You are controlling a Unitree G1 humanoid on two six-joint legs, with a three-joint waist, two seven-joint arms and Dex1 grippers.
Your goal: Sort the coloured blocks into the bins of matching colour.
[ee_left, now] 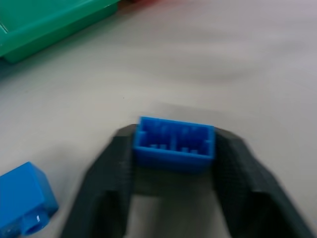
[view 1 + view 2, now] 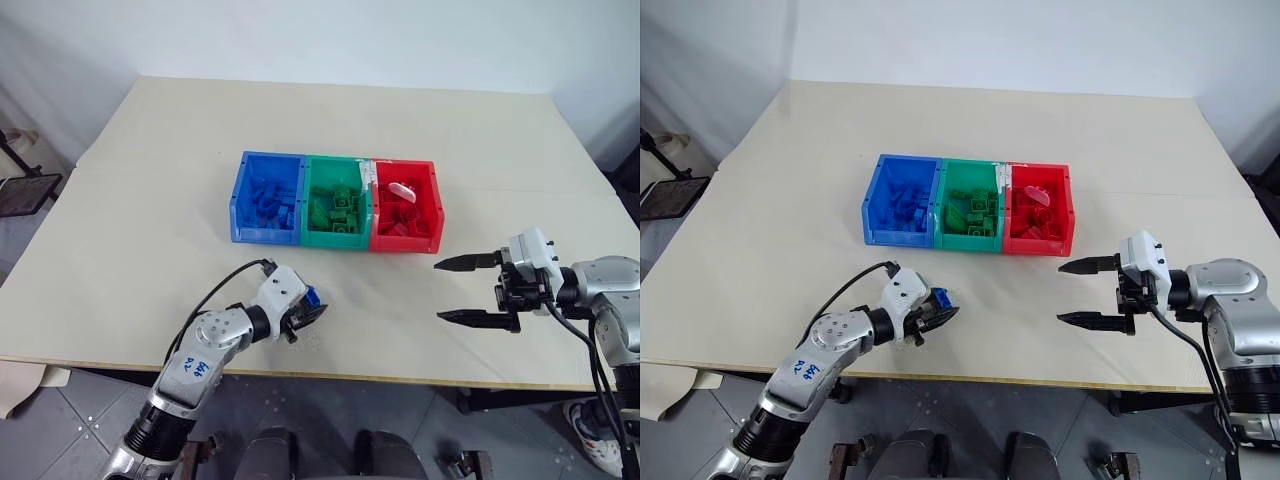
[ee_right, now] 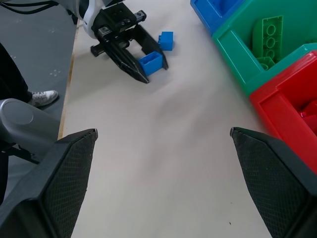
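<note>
We have the left gripper closed on a blue block on the table, near the blue bin; next we should lift it into that bin. The right gripper is wide open, empty, near the red bin

Silver-grey arms with black cables, white wrist housings, black ribbed fingers.
</note>
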